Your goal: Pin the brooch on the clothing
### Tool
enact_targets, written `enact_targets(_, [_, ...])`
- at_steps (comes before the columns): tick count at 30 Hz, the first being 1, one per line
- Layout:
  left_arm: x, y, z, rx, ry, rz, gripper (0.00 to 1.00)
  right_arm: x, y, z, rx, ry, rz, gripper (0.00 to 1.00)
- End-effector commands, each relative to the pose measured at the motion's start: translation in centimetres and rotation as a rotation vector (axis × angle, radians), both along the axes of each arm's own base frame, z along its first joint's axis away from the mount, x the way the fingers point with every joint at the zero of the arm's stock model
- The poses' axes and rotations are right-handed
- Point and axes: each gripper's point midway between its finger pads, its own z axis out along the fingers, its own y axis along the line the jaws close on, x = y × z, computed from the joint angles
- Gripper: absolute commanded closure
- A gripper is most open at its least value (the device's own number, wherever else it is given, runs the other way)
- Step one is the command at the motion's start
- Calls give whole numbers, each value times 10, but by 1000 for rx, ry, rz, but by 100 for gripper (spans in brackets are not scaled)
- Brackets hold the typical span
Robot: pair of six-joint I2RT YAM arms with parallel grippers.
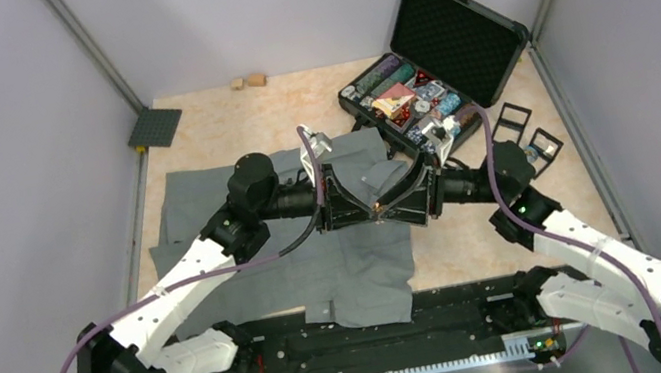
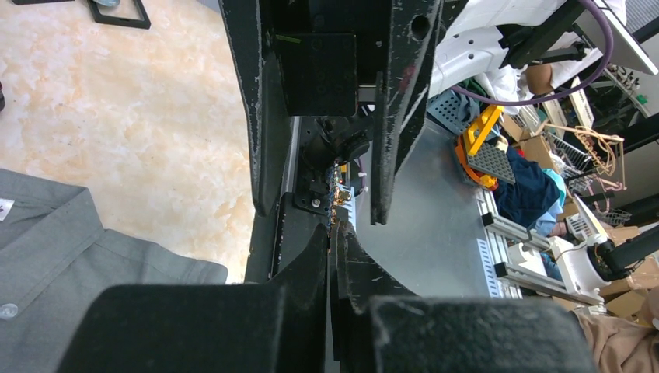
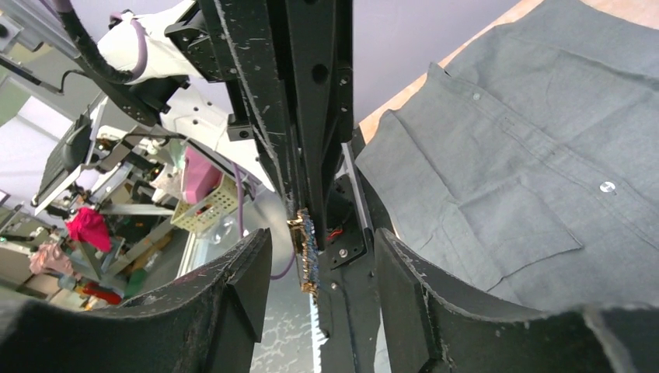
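Behind, open case (image 1: 461,31) holds mixed trinkets (image 1: 408,100); left hand (image 2: 332,233) pinches brooch (image 3: 305,255).

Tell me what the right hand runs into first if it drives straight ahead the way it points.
Most likely the brooch, pinched at the tips of the left hand. It sits in line between the open fingers of the right hand, with the left hand just behind it. Exact depth is hard to judge.

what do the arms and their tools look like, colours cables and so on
The left arm and right arm have white shells on the links, black joints and a purple cable running alongside each. The left tool and right tool are black two-finger wedges, scuffed with pale scratches.
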Motion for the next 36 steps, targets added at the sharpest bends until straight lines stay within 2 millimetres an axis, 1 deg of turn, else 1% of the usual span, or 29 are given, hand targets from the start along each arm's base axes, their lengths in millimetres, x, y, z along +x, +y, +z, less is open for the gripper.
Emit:
enact_targets(1, [-5, 3, 17, -53, -77, -7, 100, -2, -3, 4, 6, -31, -27, 48])
enact_targets(5, [-5, 2, 16, -53, -75, -11, 100, -5, -7, 2, 2, -20, -44, 49])
enact_targets(10, [-5, 2, 16, -52, -73, -13, 100, -7, -8, 0, 6, -5, -42, 54])
enact_targets(13, [-5, 2, 15, -51, -71, -14, 100, -7, -8, 2, 21, -4, -43, 60])
enact_targets(18, [-9, 2, 16, -62, -67, -39, 100, 0, -8, 1, 31, 4, -77, 76])
enact_targets(22, [-11, 2, 16, -67, -63, -53, 100, 13, -8, -12, -9, 65, -140, 89])
enact_targets(26, [-12, 1, 15, -67, -56, -62, 100, 23, -4, -30, -66, 121, -165, 96])
enact_targets(31, [-13, 0, 14, -66, -49, -74, 100, 35, -3, -51, -108, 178, -206, 100])
enact_targets(36, [-14, -1, 13, -65, -48, -78, 100, 37, -2, -55, -111, 184, -210, 100])
